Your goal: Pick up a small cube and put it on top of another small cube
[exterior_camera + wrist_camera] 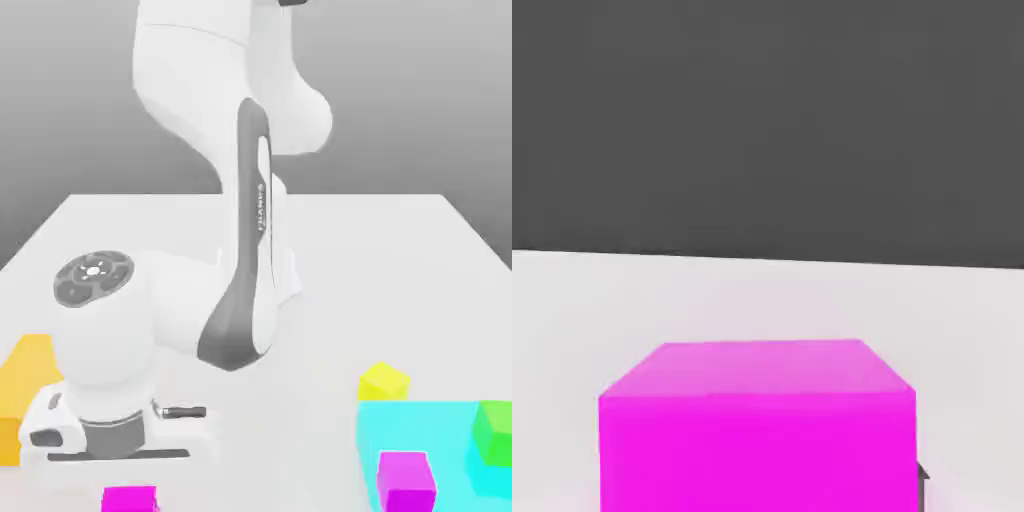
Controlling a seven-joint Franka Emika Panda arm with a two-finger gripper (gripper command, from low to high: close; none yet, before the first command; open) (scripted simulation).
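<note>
On the pale flat counter (320,350), a flat cyan rectangular slab (385,425) is taken as landmark. Well to its exterior-view left, a large orange block (30,378) is partly hidden by the arm. Level with the slab, a small magenta cube (130,499) is clamped by the pincer (130,489), presumably squarely for stacking (its base is cut off). On the slab, a purple cube (406,480) is seen.

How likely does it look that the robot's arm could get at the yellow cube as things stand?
Probably not yet: the end effector is at a magenta cube, away from the yellow cube.
</note>
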